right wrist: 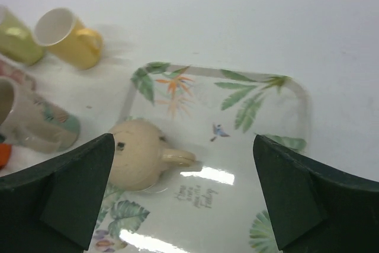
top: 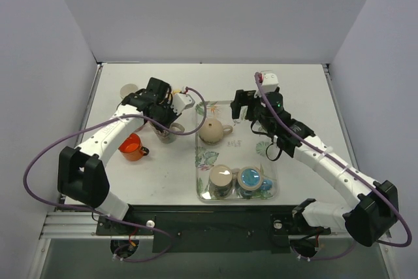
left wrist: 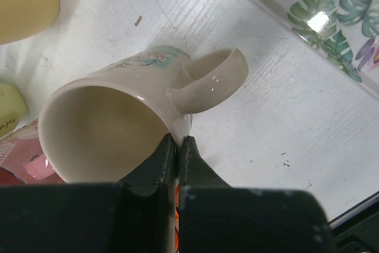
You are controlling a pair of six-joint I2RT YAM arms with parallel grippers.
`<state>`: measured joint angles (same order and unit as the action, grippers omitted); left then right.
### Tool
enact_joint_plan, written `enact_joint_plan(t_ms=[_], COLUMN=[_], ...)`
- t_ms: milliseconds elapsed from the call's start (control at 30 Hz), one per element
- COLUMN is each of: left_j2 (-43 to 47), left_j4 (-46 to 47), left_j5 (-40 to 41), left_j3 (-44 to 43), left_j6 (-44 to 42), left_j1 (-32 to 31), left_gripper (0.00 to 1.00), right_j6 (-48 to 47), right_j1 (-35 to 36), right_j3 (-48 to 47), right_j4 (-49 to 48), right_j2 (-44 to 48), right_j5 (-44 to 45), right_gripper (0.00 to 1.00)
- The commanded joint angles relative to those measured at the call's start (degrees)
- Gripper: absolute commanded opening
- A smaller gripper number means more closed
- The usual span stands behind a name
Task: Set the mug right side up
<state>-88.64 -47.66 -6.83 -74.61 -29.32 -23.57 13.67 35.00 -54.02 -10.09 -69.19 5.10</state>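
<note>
- Surface point(top: 294, 83): white. A clear leaf-print tray point(right wrist: 254, 140) takes up the middle, toward the near edge.
- Mug point(left wrist: 130, 111): cream with a floral print. It is found left of the tray's left rim, about midway between the far and near edges. It is mostly upright, with the mouth up and the handle pointing sideways toward the tray. Whether its wall rests on the surface cannot be told.
- Left pincer point(left wrist: 177, 143): pinched narrow on the mug's rim, one finger inside the mouth and one outside, just beside the handle root.
- Right pincer point(right wrist: 183, 140): spread wide and holding nothing. It hangs over the far half of the tray, to the right of a plain cream cup point(top: 211, 132).
- Progress, as judged: the rim is grasped and the mug is off its mouth, so the turn is taken to be done.
- Left to do: the rim is to be released.
</note>
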Motion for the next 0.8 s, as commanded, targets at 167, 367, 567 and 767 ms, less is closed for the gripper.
enact_joint_plan(t_ms=[167,367,567,767], left_j2=[2.4,-2.8,-5.4,-6.5], left_j4=[12.5,11.3,9.0,2.0], left_j5=[3.2,6.4,6.0,1.9], left_j3=[2.5,-3.0,-5.4,-11.0], left_j6=[-0.4,-1.6,-1.4,-1.9], left_j1=[0.0,-0.1,-0.1,0.0], left_gripper=[0.00,0.00,0.00,0.48], right_j6=[13.5,16.6,24.6,31.0], right_j1=[-8.4,-8.5,-9.2,-9.5], right_j3=[-0.7,-3.5,-6.7,-6.6], right_j4=[6.4,15.3,30.5,38.3], right_j2=[5.4,3.5,0.0,-1.4], right_j5=[11.9,13.3,14.9,7.1], right_gripper=[0.97,0.97,0.93,0.88])
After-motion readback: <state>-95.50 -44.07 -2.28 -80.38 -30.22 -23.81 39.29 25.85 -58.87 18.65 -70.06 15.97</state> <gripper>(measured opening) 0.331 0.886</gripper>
